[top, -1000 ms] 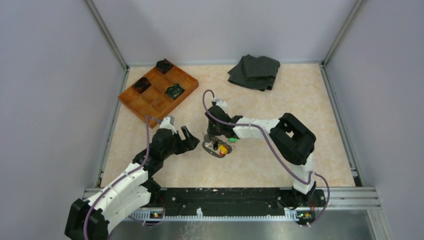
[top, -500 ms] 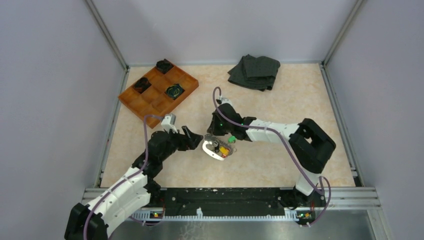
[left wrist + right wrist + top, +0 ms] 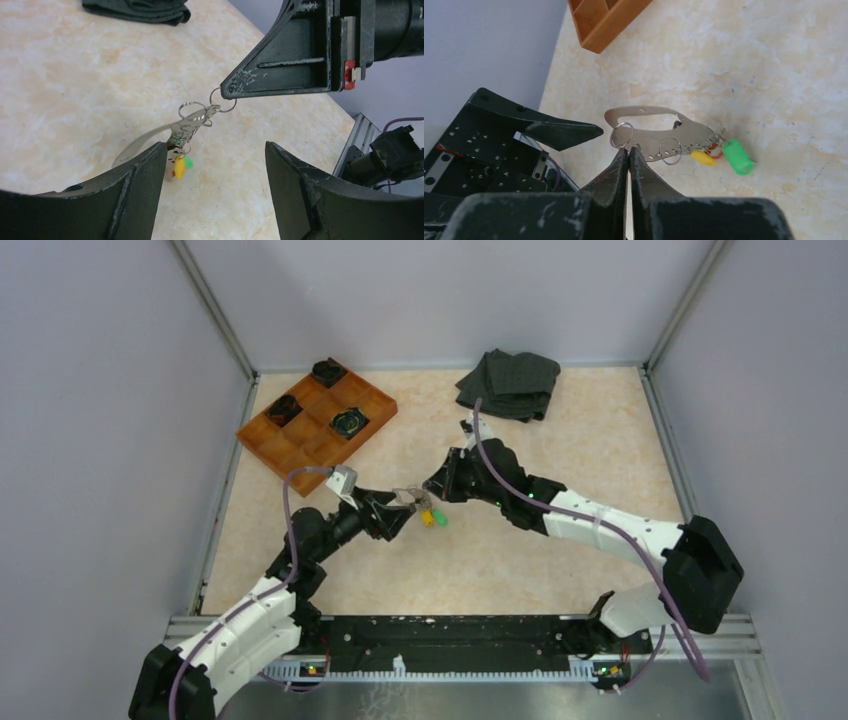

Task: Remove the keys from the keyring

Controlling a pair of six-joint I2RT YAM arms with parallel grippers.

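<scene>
Two things, tray (image 3: pixel 306 446) and cloth (image 3: pixel 508 385), sit beyond keyring (image 3: pixel 659 136)

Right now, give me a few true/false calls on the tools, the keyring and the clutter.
1. The right tool is shut on the keyring. True.
2. The left tool is clamped on the keyring too. False: it is open and grips nothing.
3. A green tag hangs with the keyring. True.
4. The dark cloth lies in the orange tray. False: it lies on the table, apart from the tray.
</scene>
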